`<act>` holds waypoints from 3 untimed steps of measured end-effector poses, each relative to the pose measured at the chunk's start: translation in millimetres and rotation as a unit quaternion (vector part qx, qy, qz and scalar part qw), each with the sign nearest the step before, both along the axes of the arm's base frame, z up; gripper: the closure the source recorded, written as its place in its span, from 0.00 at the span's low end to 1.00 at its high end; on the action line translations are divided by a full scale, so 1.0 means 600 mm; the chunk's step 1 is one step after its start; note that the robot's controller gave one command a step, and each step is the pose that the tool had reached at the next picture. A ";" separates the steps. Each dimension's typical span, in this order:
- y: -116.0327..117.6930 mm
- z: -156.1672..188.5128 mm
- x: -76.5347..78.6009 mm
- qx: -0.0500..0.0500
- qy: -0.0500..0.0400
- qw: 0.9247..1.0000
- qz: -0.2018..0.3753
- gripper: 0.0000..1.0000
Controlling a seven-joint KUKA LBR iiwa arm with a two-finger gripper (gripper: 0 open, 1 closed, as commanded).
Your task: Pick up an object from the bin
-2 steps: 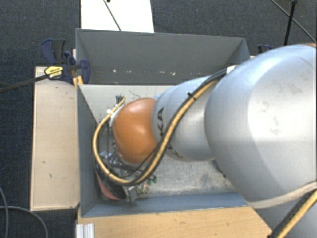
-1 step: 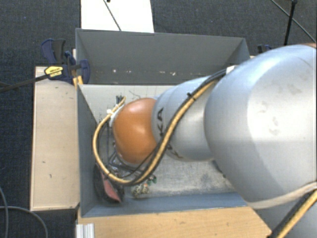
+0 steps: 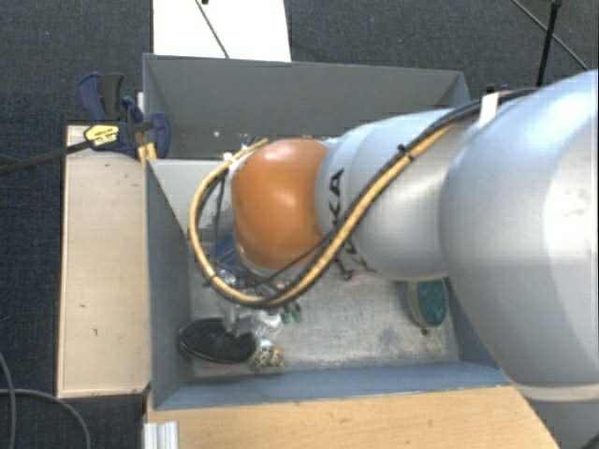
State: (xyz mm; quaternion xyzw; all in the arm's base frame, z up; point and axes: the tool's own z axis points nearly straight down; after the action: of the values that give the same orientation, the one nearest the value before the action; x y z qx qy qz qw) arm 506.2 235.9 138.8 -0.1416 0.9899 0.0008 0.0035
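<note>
A flat black oval object (image 3: 215,342) lies in the near-left corner of the bin (image 3: 299,92).

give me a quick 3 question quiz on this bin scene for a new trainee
1. True or false: the black oval object lies in the lower left corner of the bin as the camera sees it.
2. The half-hidden object under the arm, at the right of the bin floor, is: A red; B teal; C yellow.
3. Fill in: the rounded wrist cover is ___ in colour.

Key: 1 true; 2 B; 3 orange.
</note>
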 end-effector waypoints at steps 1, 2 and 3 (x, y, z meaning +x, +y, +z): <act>0.000 -0.003 -0.003 -0.001 0.002 1.000 0.000 0.00; 0.005 -0.112 -0.041 0.000 -0.002 0.995 0.104 0.00; 0.004 -0.113 -0.044 -0.001 0.001 0.995 0.102 1.00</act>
State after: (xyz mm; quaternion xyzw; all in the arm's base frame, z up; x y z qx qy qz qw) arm 479.5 238.1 70.9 -0.2422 0.9702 0.0001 0.0018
